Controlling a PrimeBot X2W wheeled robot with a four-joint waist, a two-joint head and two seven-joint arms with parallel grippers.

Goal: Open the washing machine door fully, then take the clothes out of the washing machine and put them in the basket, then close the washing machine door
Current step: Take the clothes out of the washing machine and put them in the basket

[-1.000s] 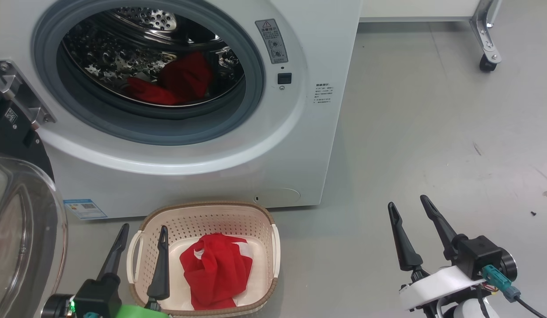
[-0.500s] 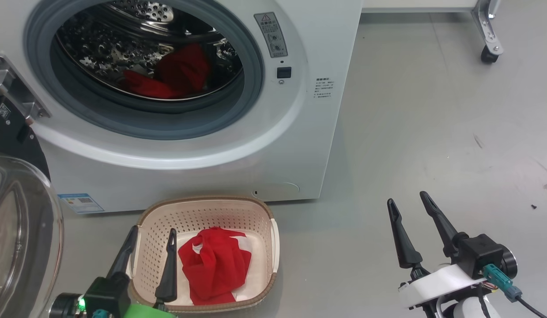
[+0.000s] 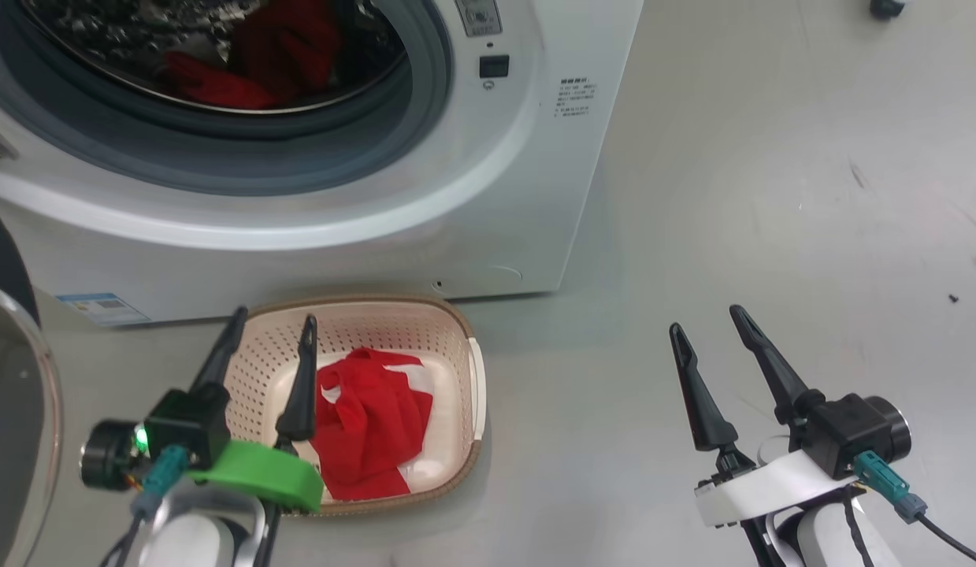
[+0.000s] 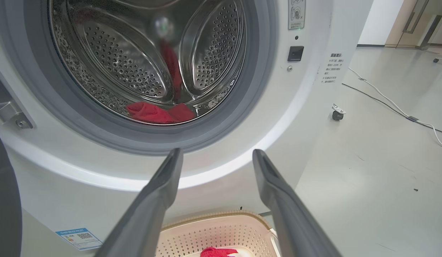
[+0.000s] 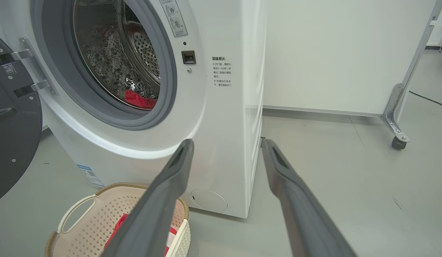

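The washing machine (image 3: 519,197) stands with its door (image 3: 15,441) swung wide open at the left. Red clothes (image 3: 243,55) lie in the steel drum, seen too in the left wrist view (image 4: 160,112) and the right wrist view (image 5: 140,100). On the floor in front sits the cream basket (image 3: 393,335) with a red and white garment (image 3: 365,421) inside. My left gripper (image 3: 274,315) hovers open over the basket's left side, pointing at the drum, with nothing between its fingers (image 4: 163,185). My right gripper (image 3: 705,318) is open and empty over bare floor to the right.
Grey floor spreads to the right of the machine. A white panel on a metal leg with a caster (image 5: 399,142) stands behind at the right. A cable (image 4: 392,103) runs across the far floor. The open door's dark inner face (image 5: 14,142) juts out at the left.
The head camera has tilted down, so the whole scene slid up. My left gripper has come down a little and moved forward over the basket toward the drum. The right gripper stayed put.
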